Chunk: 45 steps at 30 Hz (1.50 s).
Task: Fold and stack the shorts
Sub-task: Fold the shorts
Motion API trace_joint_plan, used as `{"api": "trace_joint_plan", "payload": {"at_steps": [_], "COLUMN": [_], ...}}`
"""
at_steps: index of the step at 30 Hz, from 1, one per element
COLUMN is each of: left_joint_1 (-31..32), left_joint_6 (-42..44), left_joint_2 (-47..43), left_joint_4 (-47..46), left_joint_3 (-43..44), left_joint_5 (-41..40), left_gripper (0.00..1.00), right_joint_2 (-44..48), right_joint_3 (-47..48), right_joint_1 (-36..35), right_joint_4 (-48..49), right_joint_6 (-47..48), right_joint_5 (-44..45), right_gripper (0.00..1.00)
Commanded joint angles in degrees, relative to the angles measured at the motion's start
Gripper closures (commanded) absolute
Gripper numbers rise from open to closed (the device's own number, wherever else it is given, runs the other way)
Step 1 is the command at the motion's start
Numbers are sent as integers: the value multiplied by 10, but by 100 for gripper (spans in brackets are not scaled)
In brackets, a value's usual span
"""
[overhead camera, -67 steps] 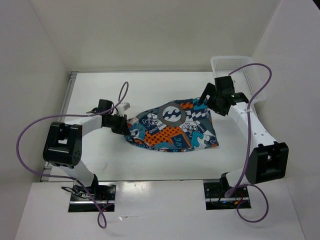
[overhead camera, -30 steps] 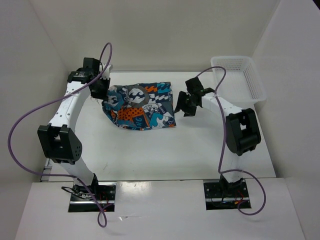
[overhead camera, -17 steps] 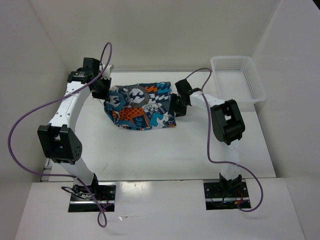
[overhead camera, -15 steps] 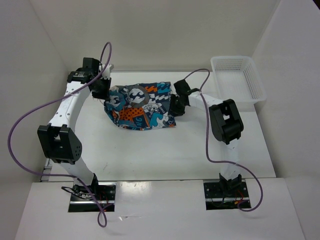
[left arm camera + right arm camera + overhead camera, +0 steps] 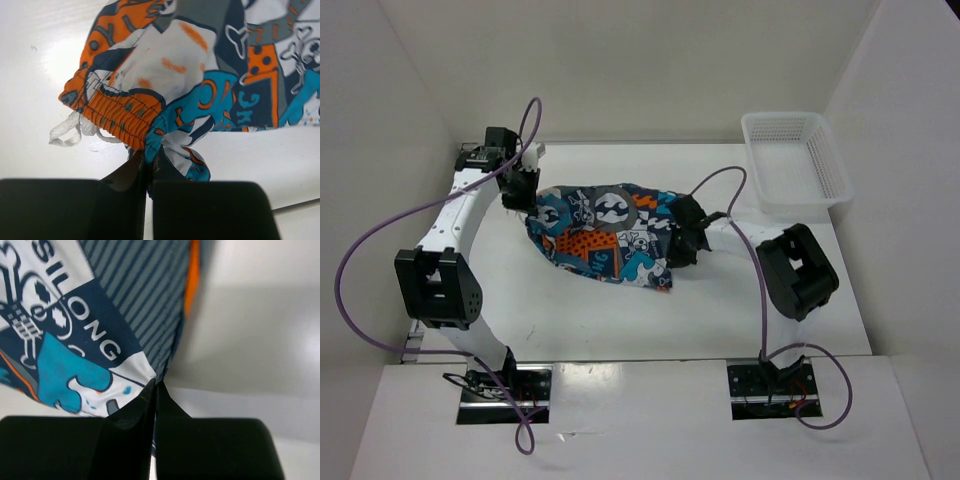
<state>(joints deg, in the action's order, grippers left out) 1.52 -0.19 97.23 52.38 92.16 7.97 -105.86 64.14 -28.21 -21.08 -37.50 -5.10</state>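
Observation:
The shorts [image 5: 605,235], in a teal, orange, white and dark-grey print, hang stretched between my two grippers over the back middle of the table. My left gripper [image 5: 523,190] is shut on the orange elastic waistband [image 5: 125,117] at the shorts' left end, where a white drawstring [image 5: 67,131] dangles. My right gripper [image 5: 677,243] is shut on the shorts' right edge, pinching the striped grey and white fabric [image 5: 150,340] between its fingertips. The lower hem droops toward the table.
A white plastic mesh basket [image 5: 795,160] stands at the back right corner of the white table [image 5: 620,320]. White walls close in at the back and on both sides. Purple cables loop off both arms.
My right gripper closed on the shorts' right edge and pulled it forward and slightly right. The shorts slid forward. My left gripper kept its grip and moved a little forward.

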Motion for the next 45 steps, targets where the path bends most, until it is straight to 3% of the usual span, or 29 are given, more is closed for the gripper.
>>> {"api": "trace_joint_plan", "payload": {"at_steps": [1,7,8,11,12,15,21,22,28,38,45], "left_joint_1": [-2,3,22,36,44,63,75,82,119,221,283], "left_joint_6": [2,2,2,2,2,2,2,2,2,2,2], "left_joint_2": [-34,-53,-53,-48,-48,-42,-42,-42,-28,33,79], "left_joint_4": [12,40,49,69,69,82,89,89,119,124,126], "left_joint_3": [-21,-16,6,32,47,62,67,67,139,181,209], "left_joint_5": [-22,-95,-138,-151,-151,-163,-162,-162,-163,-177,-214], "left_gripper": [100,100,100,100,100,100,100,100,100,100,100], "right_joint_2": [71,113,113,113,118,118,75,62,28,-29,-51], "right_joint_3": [-65,-77,-70,-40,-23,16,52,52,61,49,44], "right_joint_1": [-49,-68,-68,-68,-68,-68,-48,-48,-9,5,5], "right_joint_4": [-49,-74,-80,-96,-106,-121,-97,-92,-63,-32,-8], "right_joint_6": [-27,-40,-40,-35,-29,-23,-23,-23,-36,-31,-31], "right_joint_5": [33,51,51,65,72,87,75,68,62,56,31], "right_gripper": [99,99,98,68,40,27,46,53,76,82,99]}}
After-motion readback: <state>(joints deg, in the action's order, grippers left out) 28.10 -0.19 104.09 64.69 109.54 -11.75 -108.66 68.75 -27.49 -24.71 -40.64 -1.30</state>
